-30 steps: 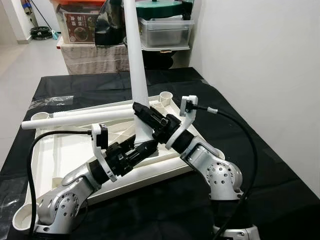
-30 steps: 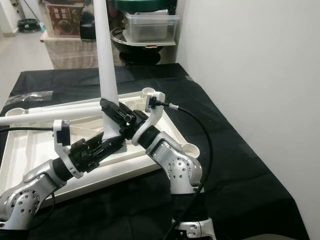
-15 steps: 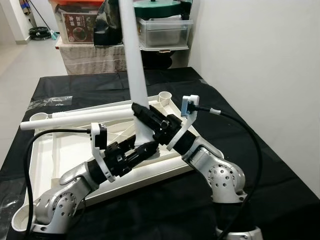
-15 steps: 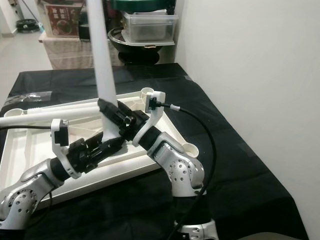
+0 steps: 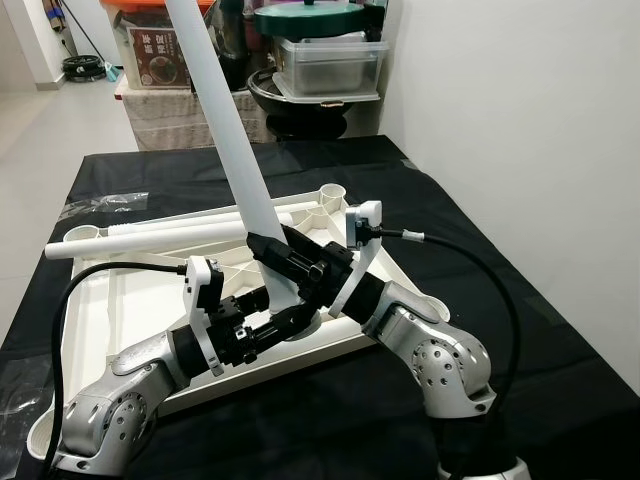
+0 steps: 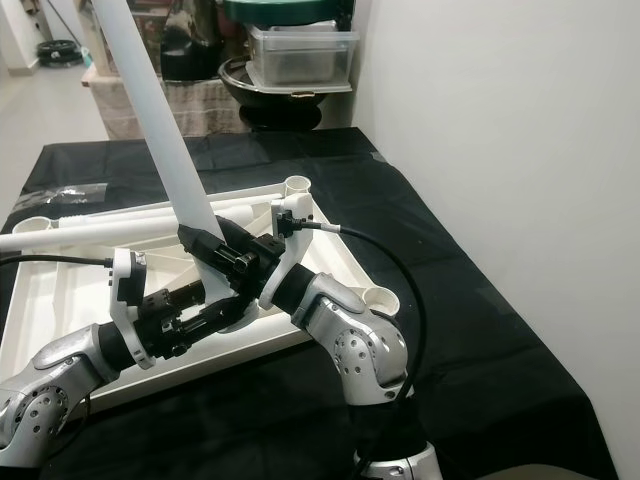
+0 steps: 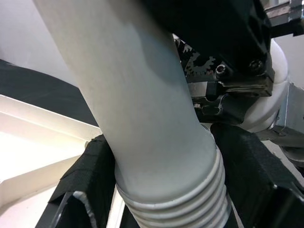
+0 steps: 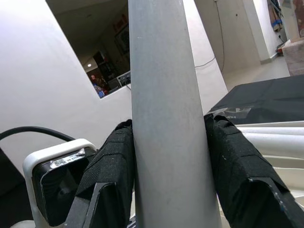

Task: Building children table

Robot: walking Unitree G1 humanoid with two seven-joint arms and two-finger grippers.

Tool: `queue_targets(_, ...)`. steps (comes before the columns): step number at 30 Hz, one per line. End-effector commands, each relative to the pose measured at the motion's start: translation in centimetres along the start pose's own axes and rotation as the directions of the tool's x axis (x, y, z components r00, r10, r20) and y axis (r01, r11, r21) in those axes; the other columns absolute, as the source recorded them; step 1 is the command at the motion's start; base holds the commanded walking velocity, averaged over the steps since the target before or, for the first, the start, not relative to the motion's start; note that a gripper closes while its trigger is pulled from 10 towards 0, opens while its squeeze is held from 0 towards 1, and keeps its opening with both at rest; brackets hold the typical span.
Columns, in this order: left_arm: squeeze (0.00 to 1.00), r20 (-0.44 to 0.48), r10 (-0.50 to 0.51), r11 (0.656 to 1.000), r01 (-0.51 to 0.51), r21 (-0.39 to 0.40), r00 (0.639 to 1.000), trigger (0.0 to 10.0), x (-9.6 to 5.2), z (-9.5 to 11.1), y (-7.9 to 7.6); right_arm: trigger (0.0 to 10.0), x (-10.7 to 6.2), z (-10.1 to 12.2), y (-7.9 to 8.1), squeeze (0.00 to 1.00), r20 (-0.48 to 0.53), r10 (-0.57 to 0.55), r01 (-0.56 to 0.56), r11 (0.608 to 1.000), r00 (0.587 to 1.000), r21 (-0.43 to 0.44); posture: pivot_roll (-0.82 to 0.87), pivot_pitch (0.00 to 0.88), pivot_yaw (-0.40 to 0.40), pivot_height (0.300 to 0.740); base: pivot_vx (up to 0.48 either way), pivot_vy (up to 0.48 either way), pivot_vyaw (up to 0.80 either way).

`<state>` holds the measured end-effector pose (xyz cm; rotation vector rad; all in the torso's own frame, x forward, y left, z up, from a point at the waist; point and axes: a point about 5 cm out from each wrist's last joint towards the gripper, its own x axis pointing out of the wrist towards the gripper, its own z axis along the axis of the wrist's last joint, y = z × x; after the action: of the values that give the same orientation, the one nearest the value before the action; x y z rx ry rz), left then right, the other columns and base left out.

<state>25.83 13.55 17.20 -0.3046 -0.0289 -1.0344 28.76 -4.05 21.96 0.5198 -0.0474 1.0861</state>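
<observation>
On the black-covered worktop [image 5: 520,330]: white tabletop panel [image 5: 110,300] lying underside up, corner sockets showing.
Leg in hand: long white leg [image 5: 225,140], tilted toward 11 o'clock, threaded end down over the panel's near edge.
Left tool [image 5: 290,322]: clenched on the leg just above the thread, fingers [image 7: 90,175] on either side.
Right tool [image 5: 275,250]: clenched on the same leg, just above the left tool.
Spare legs [image 5: 160,235]: two, lying across the panel at 12 o'clock.
Background, 12 o'clock: storage boxes [image 5: 325,60].
</observation>
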Motion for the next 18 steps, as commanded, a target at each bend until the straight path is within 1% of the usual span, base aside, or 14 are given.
queue_targets(1,0.0,-0.137,-0.043,0.997,0.034,-0.067,0.99,0.0,0.7,-3.0,-0.8,0.0,2.0,1.3,3.0,0.0,0.066,0.175,-0.172,0.984,0.982,-0.045,0.01,0.0,-0.036,0.74,0.0,0.0,0.0)
queue_targets(2,0.0,-0.135,-0.066,0.996,0.057,-0.07,0.989,0.0,0.7,-3.1,-1.1,0.0,2.1,1.4,3.0,0.0,0.069,0.175,-0.172,0.984,0.982,-0.05,0.01,0.0,-0.036,0.74,0.0,0.0,0.0)
queue_targets(7,0.0,-0.138,-0.113,0.991,0.102,-0.084,0.984,0.0,0.7,-3.4,-1.9,0.0,2.4,2.1,3.1,0.0,0.087,0.181,-0.175,0.982,0.98,-0.072,0.01,0.0,-0.035,0.74,0.0,0.0,0.0)
queue_targets(12,0.0,-0.142,-0.114,0.991,0.102,-0.089,0.983,0.0,0.6,-3.5,-1.9,0.0,2.6,2.4,3.4,0.0,0.097,0.196,-0.189,0.979,0.976,-0.08,0.01,0.0,-0.035,0.74,0.0,0.0,0.0)
queue_targets(15,0.0,-0.152,-0.097,0.993,0.085,-0.082,0.984,0.0,0.6,-3.5,-1.7,0.0,2.7,2.5,3.6,0.0,0.104,0.205,-0.197,0.977,0.973,-0.084,0.01,0.0,-0.034,0.74,0.0,0.0,0.0)
queue_targets(16,0.0,-0.158,-0.084,0.994,0.073,-0.076,0.984,9.3,0.6,-3.6,-1.6,0.0,2.8,2.6,3.6,0.0,0.106,0.207,-0.198,0.976,0.973,-0.086,0.01,0.0,-0.034,0.74,0.0,0.0,0.0)
queue_targets(17,0.0,-0.163,-0.073,0.995,0.061,-0.075,0.984,10.0,0.7,-3.6,-1.4,0.0,2.9,2.7,3.6,0.0,0.108,0.2,-0.191,0.978,0.974,-0.086,0.01,0.0,-0.033,0.74,0.0,0.0,0.0)
queue_targets(18,0.0,-0.165,-0.067,0.996,0.055,-0.076,0.984,10.0,0.7,-3.7,-1.4,6.4,2.9,2.7,3.5,0.0,0.109,0.195,-0.186,0.979,0.975,-0.086,0.01,0.0,-0.033,0.74,0.0,0.0,0.0)
